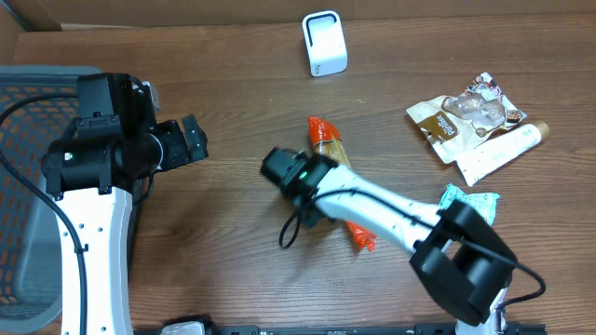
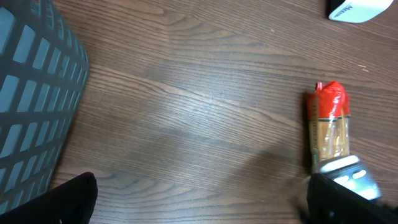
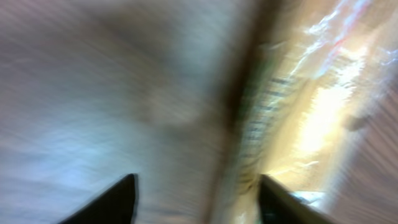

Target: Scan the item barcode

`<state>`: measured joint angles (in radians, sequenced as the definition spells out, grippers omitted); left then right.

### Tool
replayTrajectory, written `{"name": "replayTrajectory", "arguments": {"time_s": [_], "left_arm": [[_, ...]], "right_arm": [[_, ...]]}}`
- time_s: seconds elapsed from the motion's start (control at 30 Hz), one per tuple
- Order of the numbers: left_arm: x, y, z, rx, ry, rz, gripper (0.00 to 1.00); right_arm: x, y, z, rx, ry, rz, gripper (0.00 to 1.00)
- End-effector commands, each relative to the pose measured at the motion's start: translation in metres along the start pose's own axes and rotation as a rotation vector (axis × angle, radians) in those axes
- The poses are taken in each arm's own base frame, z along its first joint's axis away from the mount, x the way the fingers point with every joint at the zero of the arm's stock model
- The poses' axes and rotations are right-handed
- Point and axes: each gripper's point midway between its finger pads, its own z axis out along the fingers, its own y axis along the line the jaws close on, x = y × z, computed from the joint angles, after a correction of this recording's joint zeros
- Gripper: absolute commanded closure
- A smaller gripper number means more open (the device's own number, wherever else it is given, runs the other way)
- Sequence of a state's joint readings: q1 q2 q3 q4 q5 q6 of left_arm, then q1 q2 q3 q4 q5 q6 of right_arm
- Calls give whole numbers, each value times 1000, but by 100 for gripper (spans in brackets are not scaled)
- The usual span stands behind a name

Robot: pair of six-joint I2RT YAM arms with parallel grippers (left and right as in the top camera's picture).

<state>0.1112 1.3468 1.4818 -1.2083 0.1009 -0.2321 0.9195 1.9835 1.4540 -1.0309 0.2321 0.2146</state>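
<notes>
The snack pack (image 1: 328,141) lies flat on the desk (image 1: 223,84), directly beneath the right jaws. They stand apart and clamp nothing. In the blurred wrist view the pack sits off toward one finger (image 3: 283,199). The left jaws gape wide and empty, well apart from the pack. The pack's long axis runs at an angle to the right arm's reach, with one red end ahead of the jaws. This looks like the pick-up step. Next the jaws should centre, close across the narrow width, lift, and present the barcode to the scanner (image 1: 324,44).

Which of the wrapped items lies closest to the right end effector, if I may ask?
The long red-tipped packet at centre, directly beside the right end effector; the brown pouch, white tube and teal packet lie farther right.
</notes>
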Motion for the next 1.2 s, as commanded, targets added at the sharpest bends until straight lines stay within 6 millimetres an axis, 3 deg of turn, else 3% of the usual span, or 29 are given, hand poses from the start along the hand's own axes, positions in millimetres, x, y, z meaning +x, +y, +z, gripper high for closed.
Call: {"name": "replayTrajectory", "arguments": {"time_s": [0.0, 0.1, 0.2, 0.37, 0.47, 0.57, 0.73, 0.87, 1.1, 1.17], "left_arm": [[-5, -2, -2, 3, -12, 17, 0], [-5, -2, -2, 3, -13, 17, 1], [-5, -2, -2, 3, -12, 17, 1], [-5, -2, -2, 3, -13, 17, 0], [-5, -2, -2, 3, -13, 17, 0], [-5, -2, -2, 3, -13, 17, 0], [-5, -2, -2, 3, -13, 17, 0], [-5, -2, -2, 3, -13, 17, 1], [-5, -2, -2, 3, -12, 17, 0], [-5, -2, -2, 3, -13, 17, 0]], "right_arm": [[-6, 31, -20, -121, -30, -31, 25], [-11, 35, -31, -171, -25, -21, 23], [-23, 22, -47, -200, -29, 22, 24], [-41, -36, -72, -188, -50, 154, 22], [-42, -77, -67, -181, -33, 239, 11], [-33, -95, -56, -287, 7, 243, 7], [-10, -96, -43, -570, 63, 239, 6], [16, -83, -27, -735, 112, 240, 6], [45, -50, -3, -823, 169, 220, 7], [46, -43, -2, -834, 168, 206, 14]]}}
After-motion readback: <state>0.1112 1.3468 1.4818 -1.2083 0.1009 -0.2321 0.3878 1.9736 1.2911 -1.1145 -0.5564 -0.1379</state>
